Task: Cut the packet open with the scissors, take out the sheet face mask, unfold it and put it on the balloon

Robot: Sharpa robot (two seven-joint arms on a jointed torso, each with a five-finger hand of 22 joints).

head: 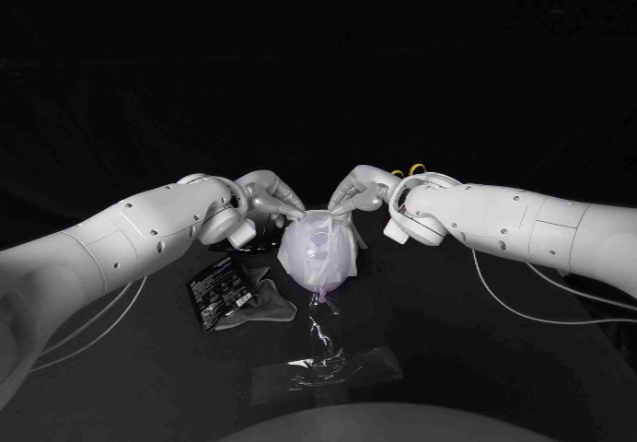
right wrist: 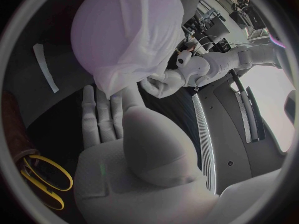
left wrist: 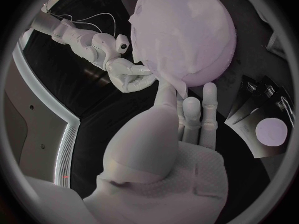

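Clear film (head: 323, 366): nearest you, hard to make out on the tabletop (head: 517, 368).
Balloon (head: 323, 274): upright, mostly hidden under sheet mask (head: 316, 236).
Left hand (head: 272, 198): fingers pinch sheet mask edge.
Right hand (head: 358, 191): fingers pinch opposite edge.

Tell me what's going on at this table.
The sheet mask is already draped over the balloon. The left hand and the right hand are both at the balloon's top, each pinching the mask's edge to settle it in place. The opened packet lies on the table near the left arm, and the yellow-handled scissors sit beside the right hand.
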